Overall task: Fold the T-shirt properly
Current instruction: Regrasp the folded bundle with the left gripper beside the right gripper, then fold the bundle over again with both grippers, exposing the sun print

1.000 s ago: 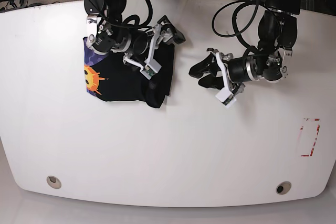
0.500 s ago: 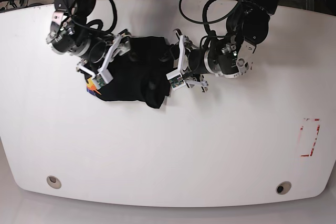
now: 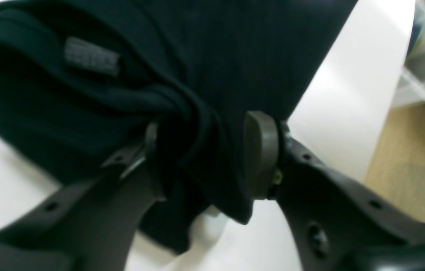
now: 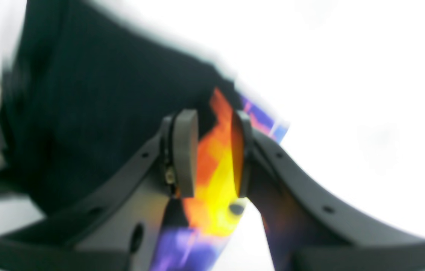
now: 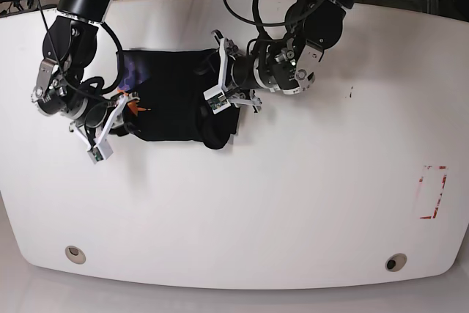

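Two grippers are on the T-shirt, which lies bunched near the table's far-left area. At its left edge, your right gripper has its pads narrowly apart, straddling the printed orange-yellow corner; can't tell if it's pinched yet. At the shirt's right edge, your left gripper stands approx half open w/ a thick rolled fold between the pads, not squeezed. Cloth looks soft, light, floppy, so it'll sag and slip; grab through all layers at hem corners, not one ply.
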`<control>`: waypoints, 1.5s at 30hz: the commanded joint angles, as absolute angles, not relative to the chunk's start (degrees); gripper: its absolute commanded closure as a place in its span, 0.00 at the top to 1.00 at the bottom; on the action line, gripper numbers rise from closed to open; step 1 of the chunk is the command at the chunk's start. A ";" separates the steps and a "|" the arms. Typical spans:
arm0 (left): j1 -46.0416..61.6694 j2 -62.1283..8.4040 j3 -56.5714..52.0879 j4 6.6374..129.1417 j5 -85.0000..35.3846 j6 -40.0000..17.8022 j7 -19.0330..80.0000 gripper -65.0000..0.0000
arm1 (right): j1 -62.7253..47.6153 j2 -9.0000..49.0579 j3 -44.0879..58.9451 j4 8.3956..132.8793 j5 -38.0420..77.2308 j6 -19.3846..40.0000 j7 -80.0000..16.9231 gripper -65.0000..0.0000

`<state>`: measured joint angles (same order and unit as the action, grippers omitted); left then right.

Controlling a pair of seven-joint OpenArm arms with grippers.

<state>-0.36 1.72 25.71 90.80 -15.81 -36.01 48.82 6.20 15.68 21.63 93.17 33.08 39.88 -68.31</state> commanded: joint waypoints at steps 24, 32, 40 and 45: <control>-5.93 -1.19 22.46 89.63 -13.49 -36.62 47.08 0.13 | -1.19 16.92 20.09 89.27 22.90 40.00 -57.63 0.21; -15.60 -3.91 22.20 86.55 -13.41 -40.00 47.43 0.13 | -9.45 12.35 19.65 99.65 22.64 40.00 -57.98 0.21; -19.56 -6.02 17.45 91.03 -13.23 -40.00 49.89 0.13 | -12.53 6.46 14.02 103.52 22.55 40.00 -58.42 0.21; -19.38 -6.11 7.52 93.49 -13.14 -40.00 49.89 0.13 | -12.44 4.26 7.25 103.60 22.55 40.00 -58.42 0.21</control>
